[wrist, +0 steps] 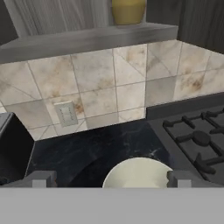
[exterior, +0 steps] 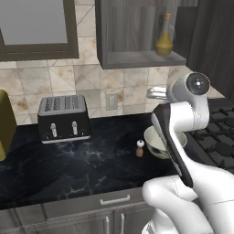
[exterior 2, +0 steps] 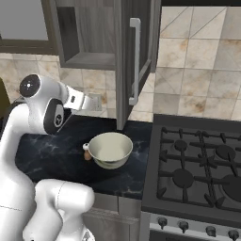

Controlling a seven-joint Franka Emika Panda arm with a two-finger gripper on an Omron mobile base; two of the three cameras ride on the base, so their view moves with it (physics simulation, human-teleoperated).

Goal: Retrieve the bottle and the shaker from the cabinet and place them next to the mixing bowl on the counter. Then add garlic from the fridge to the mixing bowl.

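The amber bottle (exterior: 164,41) (wrist: 128,11) stands on the shelf board of the open cabinet (exterior: 132,59) (exterior 2: 89,60). On the black counter (exterior: 91,155), the small brown shaker (exterior: 140,148) (exterior 2: 87,154) stands upright just left of the cream mixing bowl (exterior: 155,141) (exterior 2: 110,149) (wrist: 138,173). My gripper (wrist: 111,179) (exterior: 152,93) hangs above the bowl and faces the tiled wall below the shelf. It is open and holds nothing. The fridge and the garlic are out of view.
A black gas stove (exterior 2: 202,164) (wrist: 197,135) adjoins the counter on the right. The cabinet door (exterior 2: 136,61) stands open above the bowl. A toaster (exterior: 63,119) sits at the back left, and a wall outlet (wrist: 65,113) is behind the bowl.
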